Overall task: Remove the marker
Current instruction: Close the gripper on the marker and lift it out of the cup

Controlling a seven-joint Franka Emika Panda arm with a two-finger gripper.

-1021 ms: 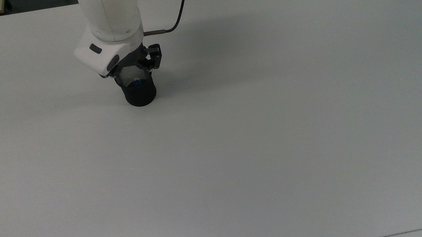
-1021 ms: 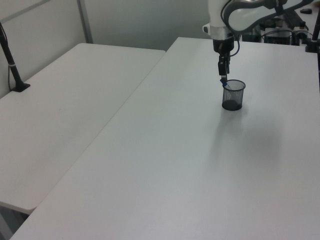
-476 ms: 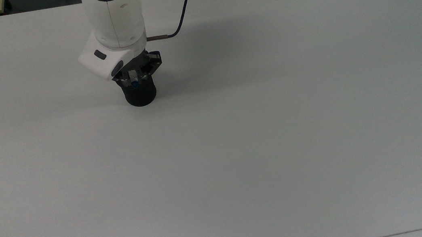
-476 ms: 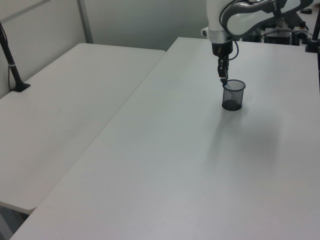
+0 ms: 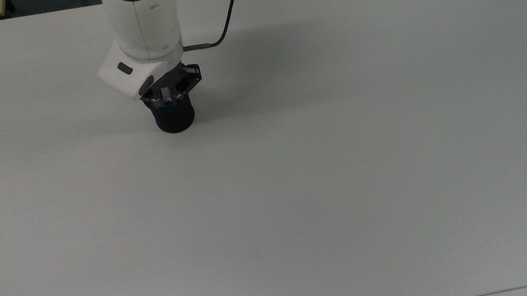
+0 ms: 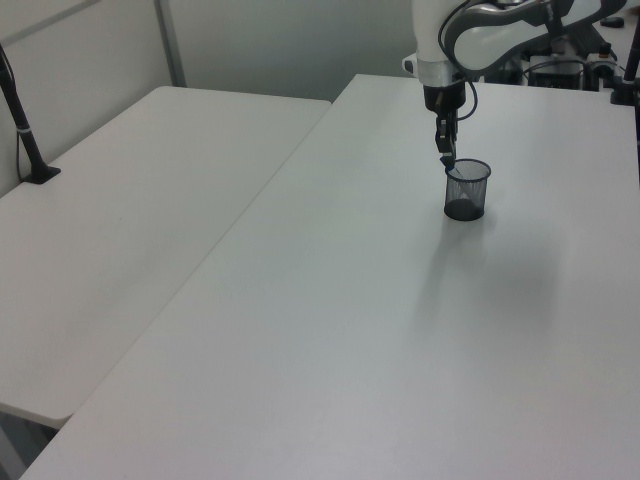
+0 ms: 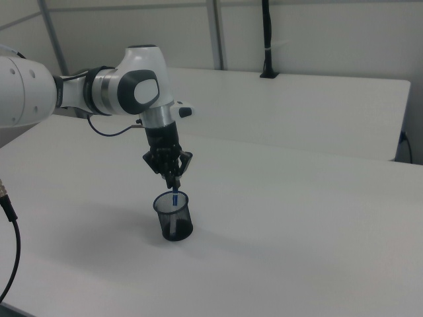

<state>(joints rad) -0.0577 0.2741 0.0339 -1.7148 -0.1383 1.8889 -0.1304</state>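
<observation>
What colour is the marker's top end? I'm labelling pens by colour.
Blue, on the marker sticking out of the black mesh cup; clearest in the right view.

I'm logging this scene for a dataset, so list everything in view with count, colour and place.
marker: one, white with blue, standing in the cup, top above the rim.
cup: one, black mesh, on the near table.
table: two, white, side by side.
post: one, black, clamped at the far table's edge in the right view.
cable: one, black, running off the arm.
arm: one, white.
pincer: one, black, closed on the marker's top.
</observation>
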